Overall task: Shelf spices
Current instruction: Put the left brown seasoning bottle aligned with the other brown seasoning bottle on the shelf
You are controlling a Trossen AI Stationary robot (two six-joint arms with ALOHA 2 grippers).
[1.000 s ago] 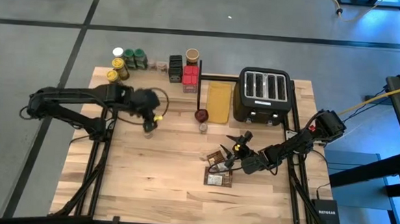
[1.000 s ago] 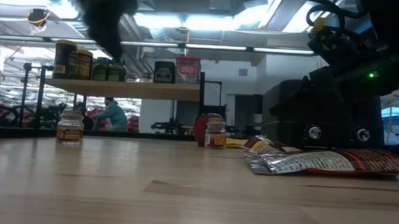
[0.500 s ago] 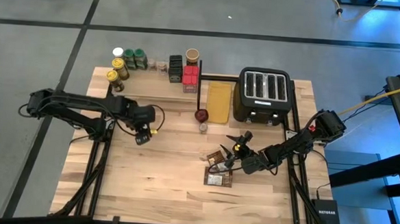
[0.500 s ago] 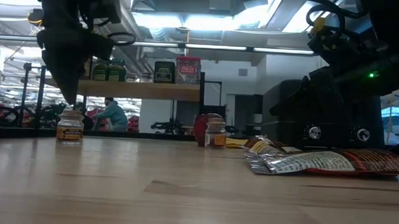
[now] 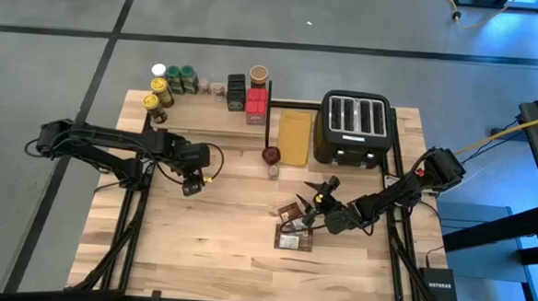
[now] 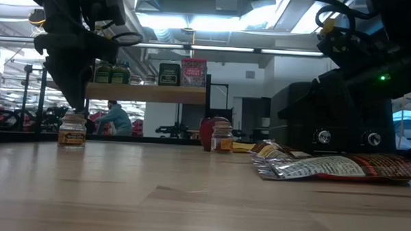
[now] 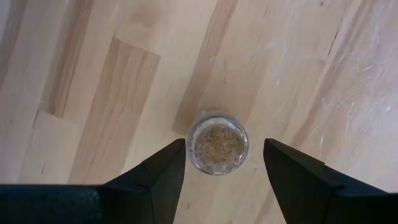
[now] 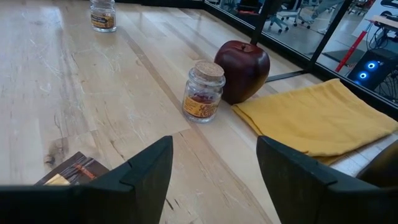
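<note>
Left tool [image 7: 221,165] lowered astride jar [image 7: 217,142]

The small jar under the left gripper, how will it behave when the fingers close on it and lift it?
The jar looks like clear glass, so it is probably stiff, smooth, perhaps slippery in a light grip. It stands upright between the open fingers of the left gripper, so a centred squeeze should hold it. It is small and round; an off-centre touch could tip it, and then it would likely roll.

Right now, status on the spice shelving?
Left gripper open, straddling the corked jar, not gripping. Right gripper open, idle above the packets. Shelf part-stocked. Nothing blocking.
</note>
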